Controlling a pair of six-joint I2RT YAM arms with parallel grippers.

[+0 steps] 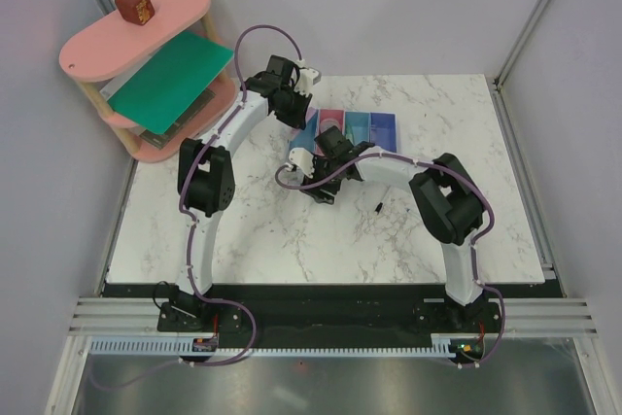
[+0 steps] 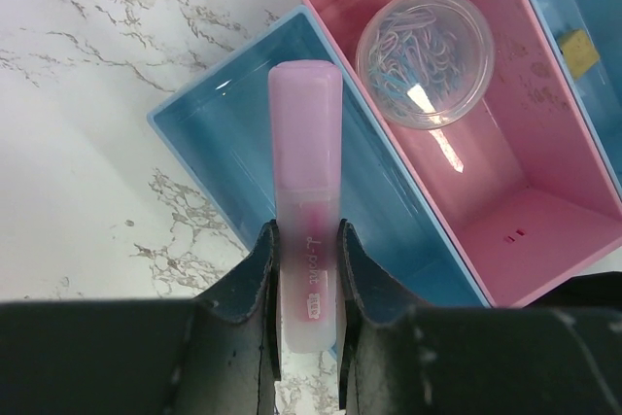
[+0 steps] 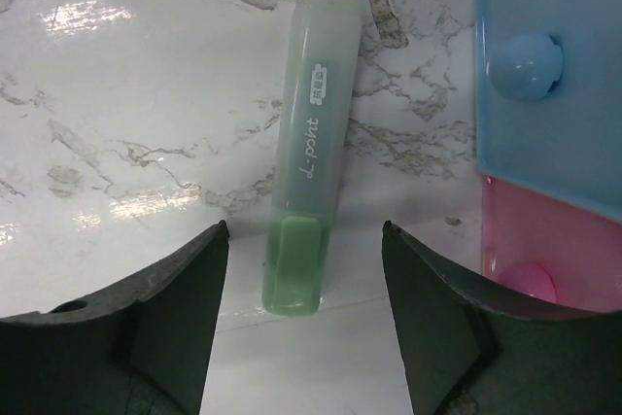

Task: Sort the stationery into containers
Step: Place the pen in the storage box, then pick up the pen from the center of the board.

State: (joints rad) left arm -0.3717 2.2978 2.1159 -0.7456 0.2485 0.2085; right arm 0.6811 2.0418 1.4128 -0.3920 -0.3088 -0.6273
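Apparently above blue bin (image 2: 219, 138), pink highlighter (image 2: 305, 172) clenched in left hand (image 2: 306, 245), long axis outward; right hand (image 3: 303, 240) released.

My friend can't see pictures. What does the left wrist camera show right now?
The left gripper pinches a pink highlighter over an open light blue bin. Right beside it, a pink bin holds a clear round tub of paper clips, all on a white marble table.

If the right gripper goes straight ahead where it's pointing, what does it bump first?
Probably the green highlighter, lying on the table between the right gripper's open jaws; depth is unclear.
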